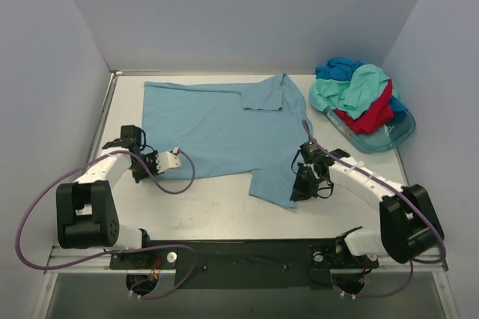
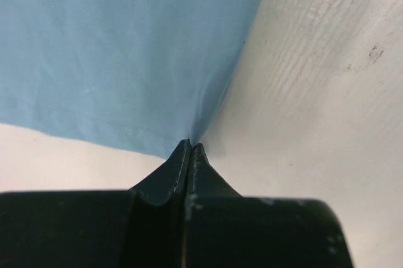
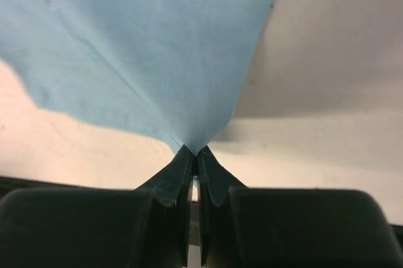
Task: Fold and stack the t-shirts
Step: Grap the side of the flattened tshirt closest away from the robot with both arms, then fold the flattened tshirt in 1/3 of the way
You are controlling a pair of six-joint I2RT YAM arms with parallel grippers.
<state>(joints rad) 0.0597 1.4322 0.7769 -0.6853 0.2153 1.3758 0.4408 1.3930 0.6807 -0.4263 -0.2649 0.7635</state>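
A light sky-blue t-shirt (image 1: pixel 217 128) lies spread flat across the middle of the table. My left gripper (image 1: pixel 144 163) is shut on its near-left corner, which shows in the left wrist view (image 2: pixel 126 60) pinched at the fingertips. My right gripper (image 1: pixel 301 188) is shut on the shirt's near-right corner, and the cloth (image 3: pixel 145 48) rises taut from the fingertips in the right wrist view. A heap of other t-shirts, mint-green (image 1: pixel 352 90), red (image 1: pixel 370 115) and deeper blue (image 1: pixel 337 70), sits at the far right.
The heap rests in a translucent teal plastic tub (image 1: pixel 393 138) at the far right corner. Grey walls close in the table on three sides. A purple cable (image 1: pixel 179 180) loops over the table by the left arm.
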